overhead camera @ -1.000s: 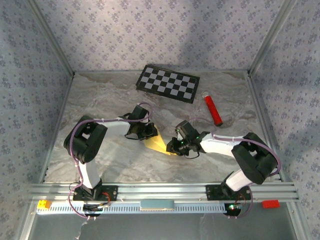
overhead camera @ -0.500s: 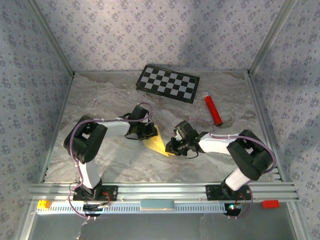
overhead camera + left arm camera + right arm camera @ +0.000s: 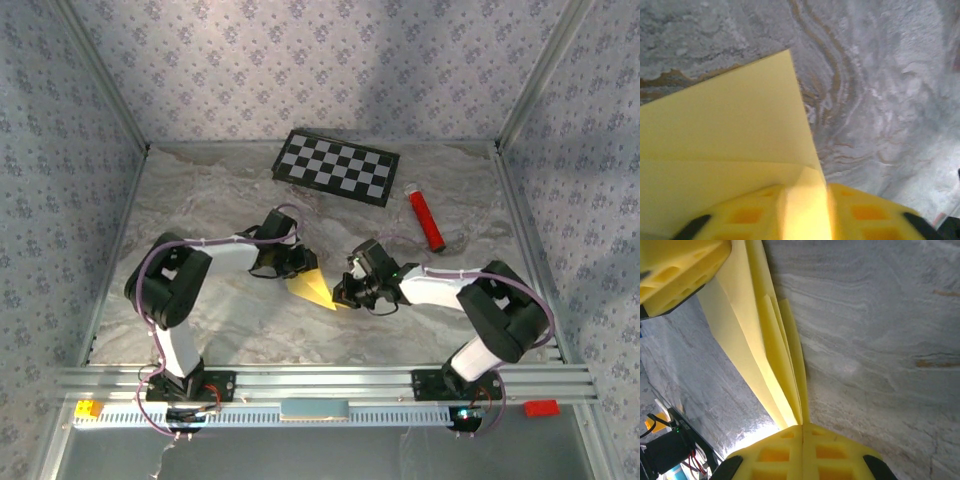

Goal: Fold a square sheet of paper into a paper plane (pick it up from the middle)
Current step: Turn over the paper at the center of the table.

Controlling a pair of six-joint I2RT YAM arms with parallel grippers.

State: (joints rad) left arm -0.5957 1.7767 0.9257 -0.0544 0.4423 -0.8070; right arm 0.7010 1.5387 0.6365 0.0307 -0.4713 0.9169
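Note:
The pale-yellow sheet of paper (image 3: 311,288) lies folded into a pointed wedge with lengthwise creases between both grippers at the table's middle. My right gripper (image 3: 343,296) is shut on its right-hand tip; in the right wrist view the stacked layers of paper (image 3: 757,345) run straight into the closed pads of that gripper (image 3: 802,432). My left gripper (image 3: 300,268) sits at the paper's far left end. In the left wrist view its jaws (image 3: 806,210) stand apart, with a strip of the paper (image 3: 725,130) lying in the gap. One left finger (image 3: 675,270) shows above the paper.
A black-and-white checkerboard panel (image 3: 336,166) lies at the back of the marbled table (image 3: 220,200). A red tube (image 3: 425,220) lies to its right, behind the right arm. Aluminium frame rails run along the sides and the near edge.
The right gripper's jaws have closed onto the paper's tip. The left gripper's jaws have parted from the paper. Both arms have stayed almost where they were.

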